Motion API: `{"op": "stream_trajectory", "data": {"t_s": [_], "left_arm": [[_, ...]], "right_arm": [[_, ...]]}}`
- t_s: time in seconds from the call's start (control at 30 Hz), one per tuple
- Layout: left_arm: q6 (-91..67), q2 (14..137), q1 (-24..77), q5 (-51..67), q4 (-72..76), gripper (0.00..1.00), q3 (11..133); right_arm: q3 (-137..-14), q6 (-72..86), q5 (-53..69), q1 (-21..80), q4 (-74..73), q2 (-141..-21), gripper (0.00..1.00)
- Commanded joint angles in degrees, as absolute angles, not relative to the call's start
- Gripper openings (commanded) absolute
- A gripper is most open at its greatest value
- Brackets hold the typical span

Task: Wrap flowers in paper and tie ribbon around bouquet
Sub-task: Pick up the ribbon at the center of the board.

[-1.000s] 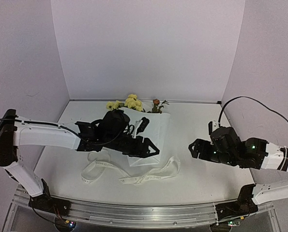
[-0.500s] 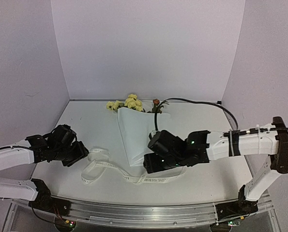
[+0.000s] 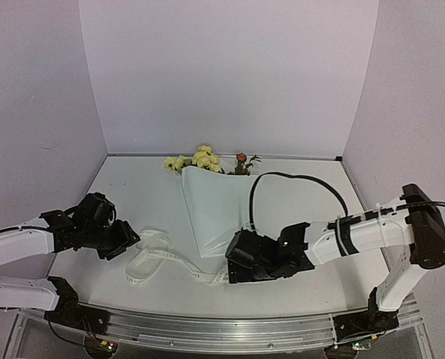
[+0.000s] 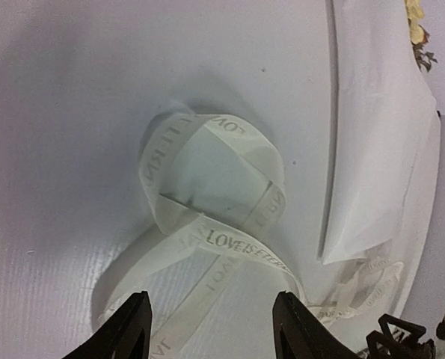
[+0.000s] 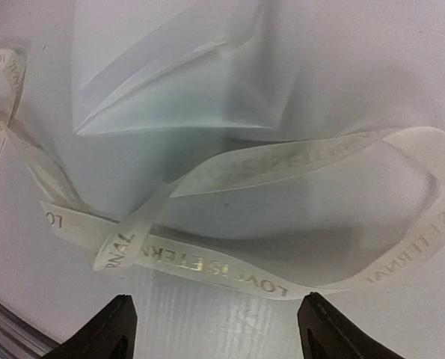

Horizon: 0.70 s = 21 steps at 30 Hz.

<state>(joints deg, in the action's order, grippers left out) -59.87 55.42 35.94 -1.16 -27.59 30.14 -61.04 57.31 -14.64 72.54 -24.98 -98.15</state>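
The bouquet lies on the table as a white paper (image 3: pixel 213 209) cone, with yellow flowers (image 3: pixel 202 158) and an orange bloom poking out at its far end. The cream lettered ribbon (image 3: pixel 156 259) lies loose in loops in front of the cone's narrow end. My left gripper (image 3: pixel 130 241) is open at the ribbon's left loop (image 4: pixel 211 191), with the left gripper (image 4: pixel 213 333) holding nothing and the paper (image 4: pixel 372 149) to its right. My right gripper (image 3: pixel 232 265) is open by the cone's tip. A ribbon (image 5: pixel 229 269) strand lies just ahead of the empty right gripper (image 5: pixel 216 333).
The right arm's black cable (image 3: pixel 286 178) arcs over the table right of the bouquet. A metal rail (image 3: pixel 207 329) runs along the near edge. Walls close in the back and both sides.
My left arm has pulled off the bouquet to the left and now faces the ribbon's left loop. My right arm has swung in from the right to the ribbon by the cone's tip.
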Motion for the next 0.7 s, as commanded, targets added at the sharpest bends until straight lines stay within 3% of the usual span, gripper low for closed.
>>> {"op": "stream_trajectory", "data": {"t_s": [0.0, 0.13, 0.47, 0.67], "left_arm": [[-62.5, 54.4, 36.1, 6.9, -22.3, 0.57, 29.6], [-66.5, 54.9, 37.6, 5.8, -20.5, 0.57, 28.7], [-77.8, 60.6, 47.1, -2.9, -16.0, 0.57, 28.8], [-69.2, 64.8, 45.4, -19.7, -27.0, 0.61, 37.3]], "right_arm": [[-53.8, 65.9, -24.4, 71.1, -28.9, -88.0, 0.72], [-48.6, 72.8, -24.2, 70.5, -30.4, -85.2, 0.67], [-46.0, 77.2, -23.4, 64.6, -28.3, -87.0, 0.79], [-45.8, 76.9, -22.2, 63.3, -26.4, -89.3, 0.77]]}}
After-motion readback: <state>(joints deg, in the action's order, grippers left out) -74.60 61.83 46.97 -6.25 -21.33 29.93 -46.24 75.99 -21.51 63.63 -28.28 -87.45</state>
